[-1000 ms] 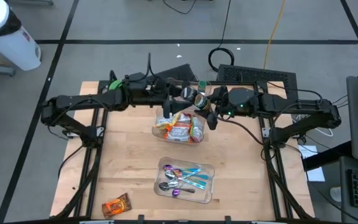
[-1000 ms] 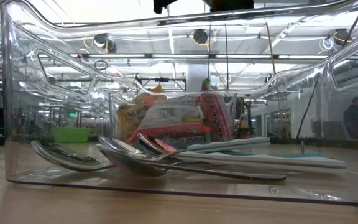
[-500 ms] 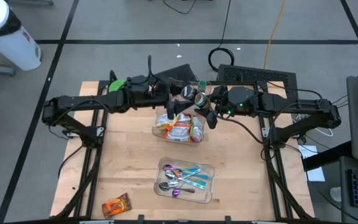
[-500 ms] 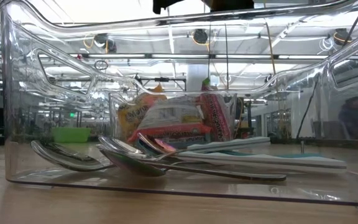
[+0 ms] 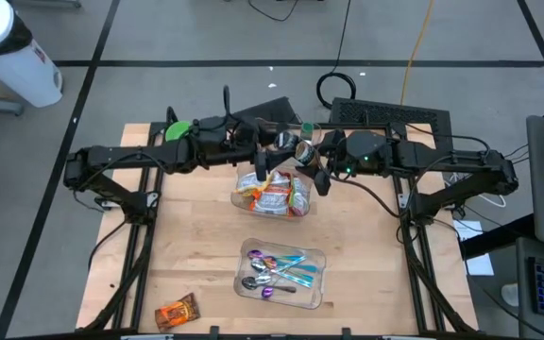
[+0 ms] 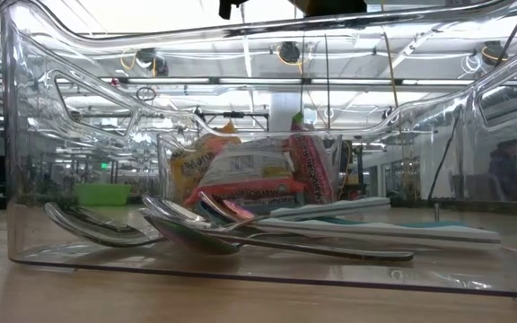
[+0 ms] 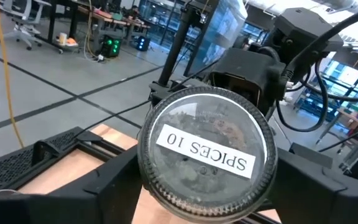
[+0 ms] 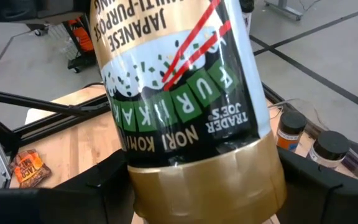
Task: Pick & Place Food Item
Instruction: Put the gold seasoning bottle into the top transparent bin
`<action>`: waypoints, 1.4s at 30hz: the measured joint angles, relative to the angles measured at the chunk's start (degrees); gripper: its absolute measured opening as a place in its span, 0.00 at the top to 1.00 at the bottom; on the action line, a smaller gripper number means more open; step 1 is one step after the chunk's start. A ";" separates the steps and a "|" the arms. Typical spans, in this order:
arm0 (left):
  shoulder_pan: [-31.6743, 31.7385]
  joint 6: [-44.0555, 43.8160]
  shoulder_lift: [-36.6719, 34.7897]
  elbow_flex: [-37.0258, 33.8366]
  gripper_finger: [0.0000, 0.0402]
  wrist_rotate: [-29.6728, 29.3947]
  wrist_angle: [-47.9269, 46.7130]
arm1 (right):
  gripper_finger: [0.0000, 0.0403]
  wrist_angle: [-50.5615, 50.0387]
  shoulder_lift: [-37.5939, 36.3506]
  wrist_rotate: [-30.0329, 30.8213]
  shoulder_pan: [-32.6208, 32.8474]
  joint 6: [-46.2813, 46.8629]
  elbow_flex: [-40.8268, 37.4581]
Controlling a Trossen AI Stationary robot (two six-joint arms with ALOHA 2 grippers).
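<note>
Right gripper (image 8: 197, 186): fingers spread wide and pinching the furikake jar (image 8: 185, 106) at its gold end. Left gripper (image 7: 204, 180): fingers equally spread, clamping the jar's base, labelled "SPICES 10". The jar's long axis runs level between both grippers, above the clear tub of snack packets (image 5: 274, 195) on the bench (image 5: 196, 255).

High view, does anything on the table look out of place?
One orange snack packet lies alone at the table's near left corner, apart from the snack bin and the spoon tray. Nothing looks spilled.
</note>
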 joint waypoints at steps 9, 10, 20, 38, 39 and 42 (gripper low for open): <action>-0.47 -0.02 -0.02 0.00 0.31 -1.02 0.20 | 0.32 -0.06 0.00 -1.02 0.00 0.04 0.00; -0.56 0.00 -0.02 0.00 0.31 -1.12 0.21 | 0.32 -0.04 0.00 -1.07 0.00 0.04 0.00; -0.66 1.49 -0.03 0.00 0.31 -1.26 0.77 | 0.24 0.64 -0.18 -1.63 0.01 -0.38 -0.02; 1.40 -1.53 -5.99 -0.02 0.31 3.25 0.60 | 0.05 10.40 -6.66 -1.48 0.09 -15.03 -0.02; 1.89 -2.51 -6.74 -0.02 0.31 3.75 0.47 | 0.05 12.17 -6.85 -1.45 0.08 -15.22 -0.02; 2.75 -4.49 -8.50 -0.02 0.31 4.32 0.55 | 0.05 15.35 -7.17 -1.41 0.07 -15.21 -0.04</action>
